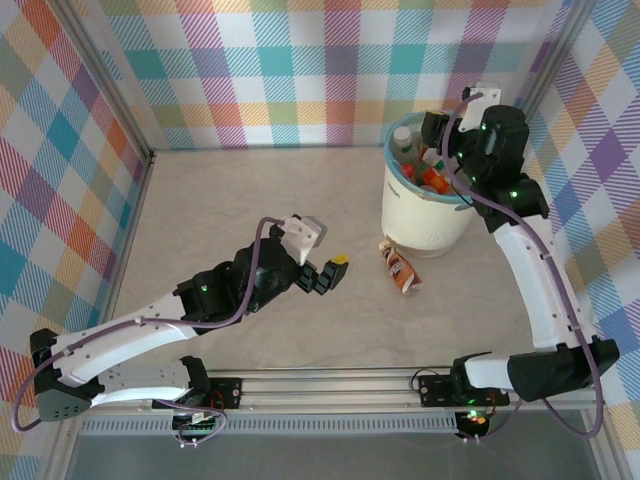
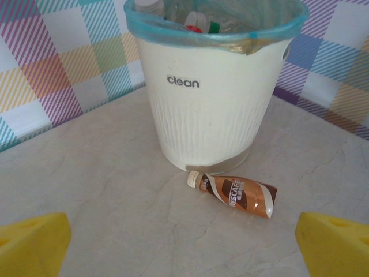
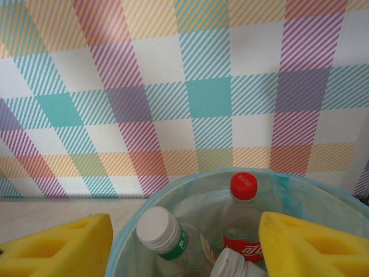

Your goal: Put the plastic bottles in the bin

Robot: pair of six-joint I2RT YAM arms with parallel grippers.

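One brown-labelled plastic bottle with a cream cap point(image 2: 233, 194) lies on its side on the pale marbled desk point(image 2: 86, 184), just beside the foot of the round cream-white bin point(image 2: 202, 115), whose light blue liner folds over the rim. Several clear bottles sit inside the bin, among them a red-capped bottle with a red label point(image 3: 243, 213) and a white-capped bottle with a green label point(image 3: 164, 234). The left arm's yellow-padded fingers point(image 2: 34, 242) are spread wide above the bare desk, pointed at the lying bottle and holding nothing. The right arm's fingers point(image 3: 311, 242) hang spread over the bin's mouth, likewise empty.
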